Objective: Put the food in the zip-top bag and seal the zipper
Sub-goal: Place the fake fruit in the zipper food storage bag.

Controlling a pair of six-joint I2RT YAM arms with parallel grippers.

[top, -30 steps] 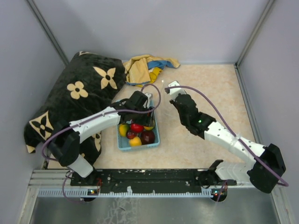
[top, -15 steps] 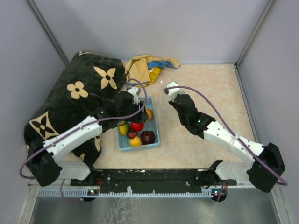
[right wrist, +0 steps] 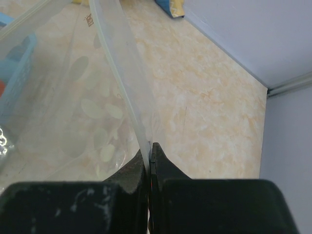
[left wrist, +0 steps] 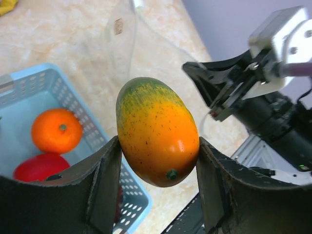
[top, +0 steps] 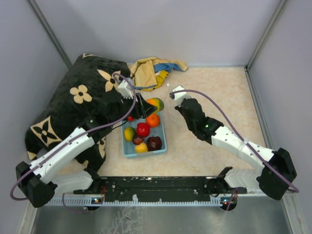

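My left gripper (top: pixel 146 107) (left wrist: pixel 158 165) is shut on an orange-and-green toy mango (left wrist: pixel 156 131) (top: pixel 156 104) and holds it above the far end of the blue basket (top: pixel 162 141). The basket holds an orange fruit (top: pixel 153 120) (left wrist: pixel 56 130), a red one (top: pixel 143 129) (left wrist: pixel 41 167), a yellow-green one (top: pixel 129 133), a dark maroon one (top: pixel 154 143) and a yellow one (top: pixel 141 147). My right gripper (top: pixel 178 103) (right wrist: pixel 150 148) is shut on the whitish zipper strip (right wrist: pixel 119 63) of the clear zip-top bag (right wrist: pixel 63 107) (left wrist: pixel 131 48), holding it up just right of the mango.
A black pillow with tan flowers (top: pixel 73 107) lies at the left. A yellow and blue cloth (top: pixel 151 70) lies at the back. Grey walls enclose the beige table (top: pixel 214 87). The right arm's body (left wrist: pixel 263 97) is close to the mango.
My left gripper has lifted the mango out of the basket, the elbow swinging left. The right gripper has shifted slightly with the bag.
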